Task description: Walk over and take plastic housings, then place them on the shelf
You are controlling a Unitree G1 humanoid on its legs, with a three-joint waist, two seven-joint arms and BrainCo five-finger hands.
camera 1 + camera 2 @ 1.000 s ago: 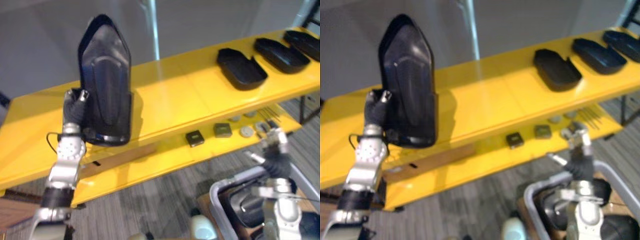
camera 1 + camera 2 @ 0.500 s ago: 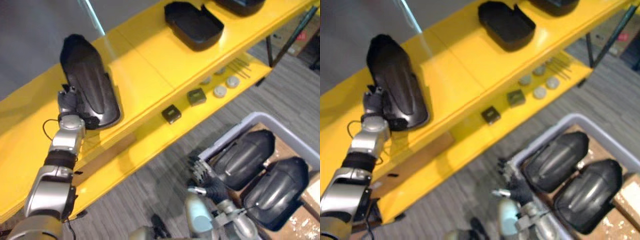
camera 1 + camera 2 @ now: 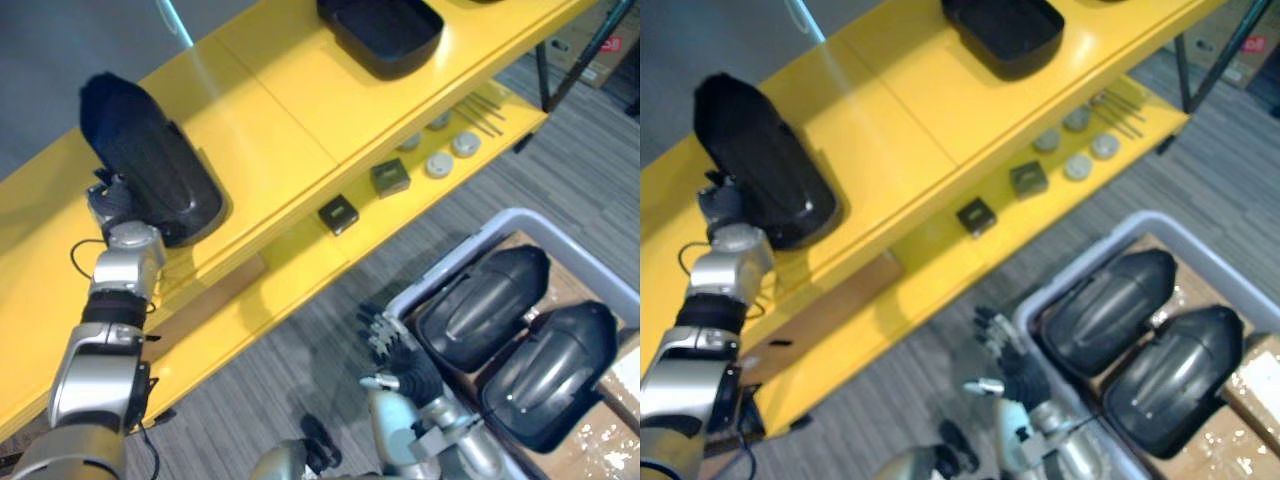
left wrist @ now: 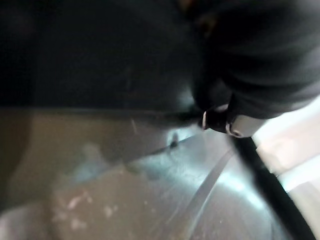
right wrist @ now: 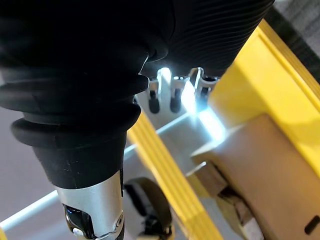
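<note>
Lowered since a second ago, black housing (image 3: 150, 165) lies on yellow shelf (image 3: 285, 120) against left hand (image 3: 112, 200) (grip unclear, even in its wrist view); eye views show right hand (image 3: 395, 350) splayed beside bin (image 3: 445, 258).

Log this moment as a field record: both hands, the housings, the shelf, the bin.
left hand: at the left long side of the black housing, grip hidden
right hand: open and spread, low beside the bin
black housing: lying on the top shelf
second housing: hollow side up, further right on the top shelf
bin: grey, holds two housings side by side
lower shelf: dark blocks, grey discs
</note>
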